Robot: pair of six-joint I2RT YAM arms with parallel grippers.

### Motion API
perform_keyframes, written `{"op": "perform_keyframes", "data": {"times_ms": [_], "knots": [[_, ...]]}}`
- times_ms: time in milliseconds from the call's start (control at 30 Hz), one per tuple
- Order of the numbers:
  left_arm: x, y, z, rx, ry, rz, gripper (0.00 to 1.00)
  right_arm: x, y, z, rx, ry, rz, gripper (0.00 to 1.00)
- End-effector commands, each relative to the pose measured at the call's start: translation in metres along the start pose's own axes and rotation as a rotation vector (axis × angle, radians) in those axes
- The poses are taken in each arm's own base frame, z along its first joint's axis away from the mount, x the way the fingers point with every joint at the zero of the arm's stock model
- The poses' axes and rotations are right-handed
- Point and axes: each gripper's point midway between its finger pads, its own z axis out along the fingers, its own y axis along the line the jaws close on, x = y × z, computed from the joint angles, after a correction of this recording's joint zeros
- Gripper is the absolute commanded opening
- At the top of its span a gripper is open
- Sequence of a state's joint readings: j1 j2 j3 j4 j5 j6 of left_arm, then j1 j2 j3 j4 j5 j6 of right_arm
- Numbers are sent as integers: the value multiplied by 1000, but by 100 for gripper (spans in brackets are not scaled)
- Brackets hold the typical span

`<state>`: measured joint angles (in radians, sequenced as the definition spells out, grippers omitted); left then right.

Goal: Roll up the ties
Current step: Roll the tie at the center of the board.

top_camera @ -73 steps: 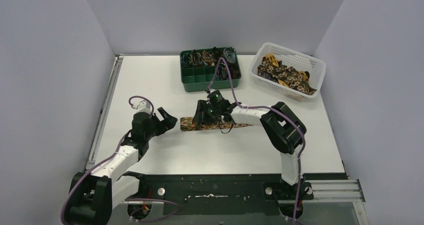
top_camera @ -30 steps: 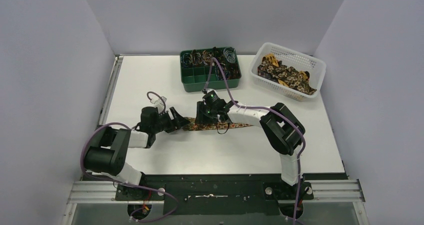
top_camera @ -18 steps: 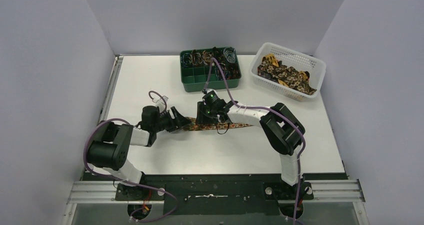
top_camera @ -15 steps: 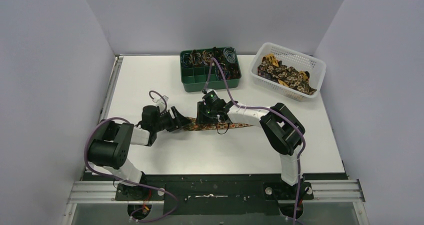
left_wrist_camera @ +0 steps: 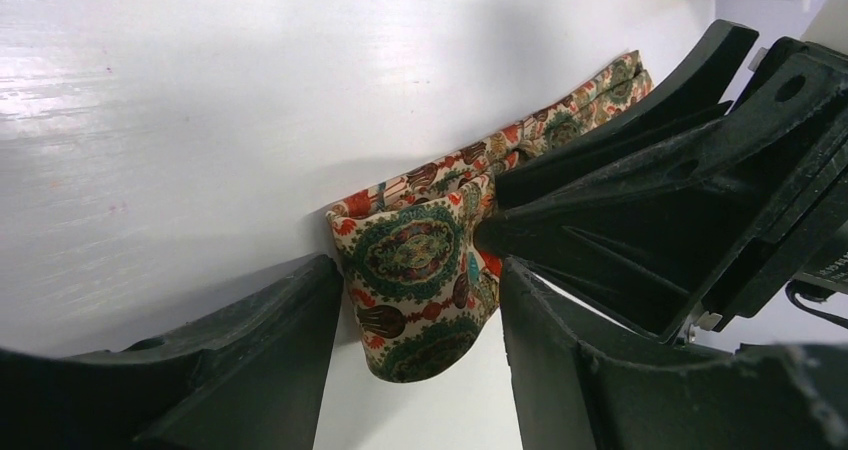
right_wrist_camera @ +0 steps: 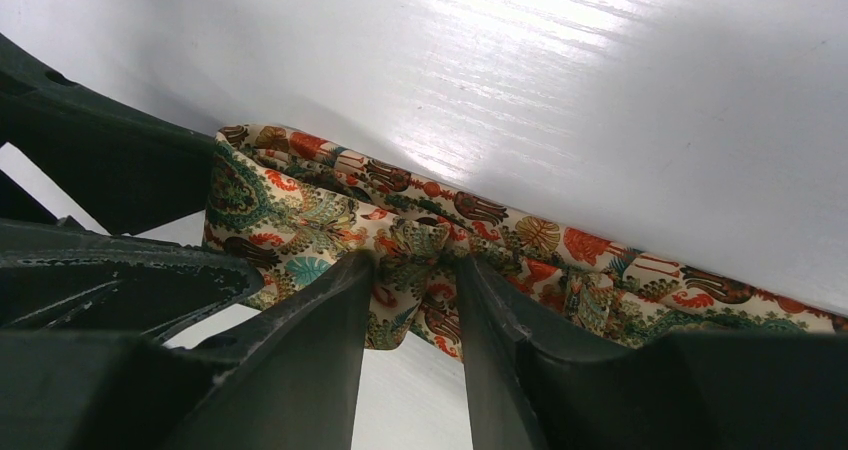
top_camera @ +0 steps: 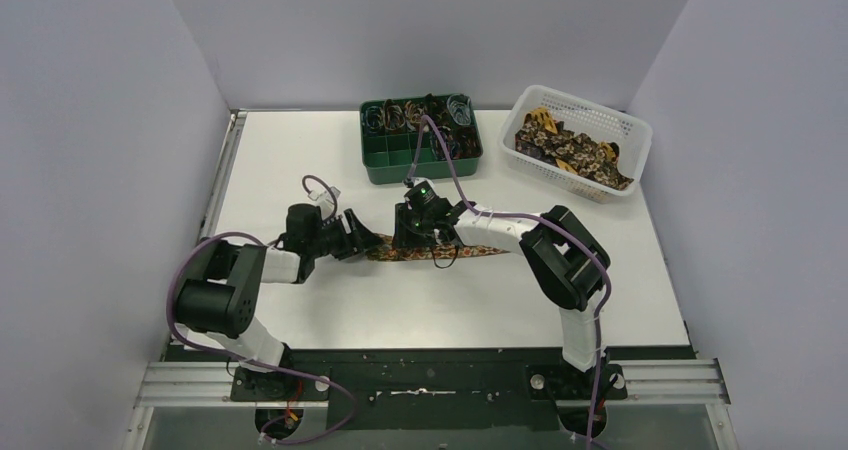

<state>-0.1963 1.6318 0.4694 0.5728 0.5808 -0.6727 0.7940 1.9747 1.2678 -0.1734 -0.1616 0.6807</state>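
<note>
White tabletop [top_camera: 300, 160], pale lilac walls [top_camera: 420, 30] on three sides, and all the action is in the middle. One long, narrow necktie [top_camera: 385, 253] of busy paisley-print fabric lies there as a flat strip running left to right, with both arms down on it.

At its left end the left gripper [left_wrist_camera: 415, 280] has its jaws apart either side of the folded-up tip. Fabric fills the gap, but I cannot tell whether they are biting. Just to the right, the right gripper [right_wrist_camera: 412, 270] has its fingers drawn close together, pinching a bunched ridge of the cloth.

So where are we? By my reckoning this roll is only at its first fold, with nearly the whole strip still flat.

The count: two grippers and one tie on the table. One white slotted plastic basket [top_camera: 563, 177] sits far right, holding a heap of printed ties [top_camera: 570, 150] too tangled to number. One green compartmented plastic tray [top_camera: 420, 168] sits far centre. Its far row holds coiled things too small to count, and its near row looks bare only at the left. Plenty left, I'd say.
</note>
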Motion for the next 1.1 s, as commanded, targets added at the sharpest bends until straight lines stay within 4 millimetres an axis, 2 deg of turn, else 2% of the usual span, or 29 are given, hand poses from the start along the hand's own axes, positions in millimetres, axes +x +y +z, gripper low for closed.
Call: {"op": "perform_keyframes", "data": {"times_ms": [0,167,300,500,633,900,1067], "knots": [[16,29,-9,-153,72,10,59,-2,-4,-2,42,-11,-29,37],[16,41,-11,-234,106,27,60,-1,-4,-1,43,-5,-32,37],[19,36,-9,-215,142,19,60,-2,-4,0,42,-6,-31,38],[36,24,-2,-138,212,8,60,-2,-5,-1,45,-8,-31,38],[44,26,-1,-138,240,-19,58,-2,-5,-1,44,-8,-32,38],[44,33,-5,-198,239,-18,52,-2,-5,0,43,-6,-32,38],[40,29,-6,-193,222,-8,47,-2,-5,1,41,-6,-29,38]]}}
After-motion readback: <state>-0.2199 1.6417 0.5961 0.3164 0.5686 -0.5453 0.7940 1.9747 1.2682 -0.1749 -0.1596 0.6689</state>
